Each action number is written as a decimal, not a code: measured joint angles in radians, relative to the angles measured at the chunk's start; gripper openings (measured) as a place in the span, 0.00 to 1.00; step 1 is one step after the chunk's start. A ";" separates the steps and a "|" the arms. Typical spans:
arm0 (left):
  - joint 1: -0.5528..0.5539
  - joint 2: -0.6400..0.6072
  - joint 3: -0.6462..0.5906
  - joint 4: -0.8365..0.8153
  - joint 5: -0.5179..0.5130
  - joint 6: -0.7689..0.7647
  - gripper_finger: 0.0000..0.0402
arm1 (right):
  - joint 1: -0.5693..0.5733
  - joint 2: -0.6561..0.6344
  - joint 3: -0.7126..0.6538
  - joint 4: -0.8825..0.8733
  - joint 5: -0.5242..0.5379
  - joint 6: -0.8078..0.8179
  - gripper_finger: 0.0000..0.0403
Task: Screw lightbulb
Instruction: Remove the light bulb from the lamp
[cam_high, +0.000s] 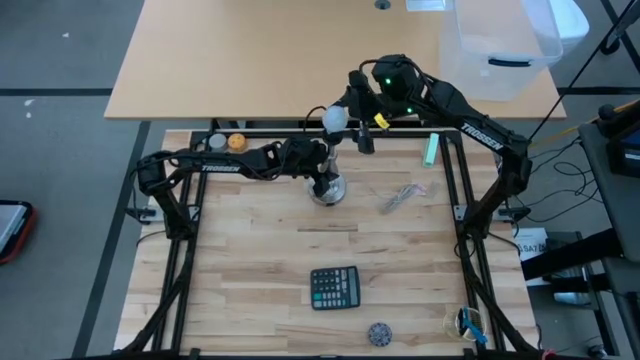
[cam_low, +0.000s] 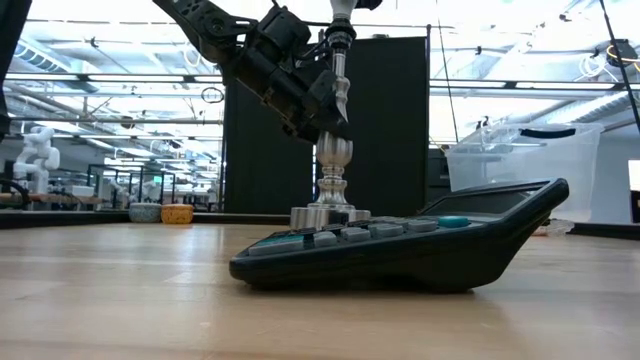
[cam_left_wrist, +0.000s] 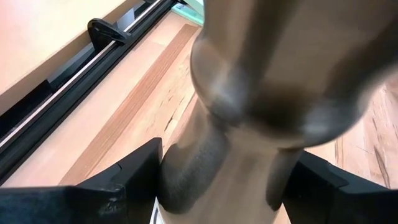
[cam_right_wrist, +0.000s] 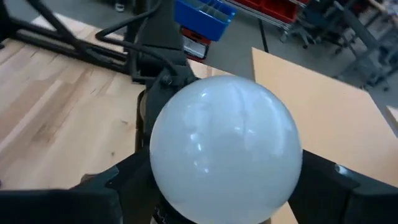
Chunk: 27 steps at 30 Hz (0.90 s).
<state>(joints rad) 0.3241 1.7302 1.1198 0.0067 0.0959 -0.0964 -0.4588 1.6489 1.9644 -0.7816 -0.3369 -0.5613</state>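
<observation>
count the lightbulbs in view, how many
1: the lightbulb sits between the right pincer's fingers, above the far table edge near the metal stand. Others may be hidden.

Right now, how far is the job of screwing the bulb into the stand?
Done: the left gripper is closed around the stand, holding it upright on the table. In hand: the right gripper is opening around the bulb, up near the top of the stand. Left: whether the bulb's base has entered the socket cannot be seen, so seating, the final turns and release remain.
</observation>
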 joint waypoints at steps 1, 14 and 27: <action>0.000 0.000 0.000 0.000 0.000 -0.001 0.66 | 0.006 0.000 0.000 0.004 0.012 0.027 0.72; 0.004 0.000 -0.001 0.002 0.000 -0.006 0.66 | 0.071 -0.008 0.002 0.090 0.135 0.388 0.84; 0.008 0.000 -0.001 0.002 -0.013 -0.010 0.66 | 0.133 -0.014 0.002 0.399 0.375 0.673 0.83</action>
<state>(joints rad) 0.3317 1.7302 1.1191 0.0082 0.0834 -0.1066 -0.3259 1.6349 1.9667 -0.3826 0.0377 0.1119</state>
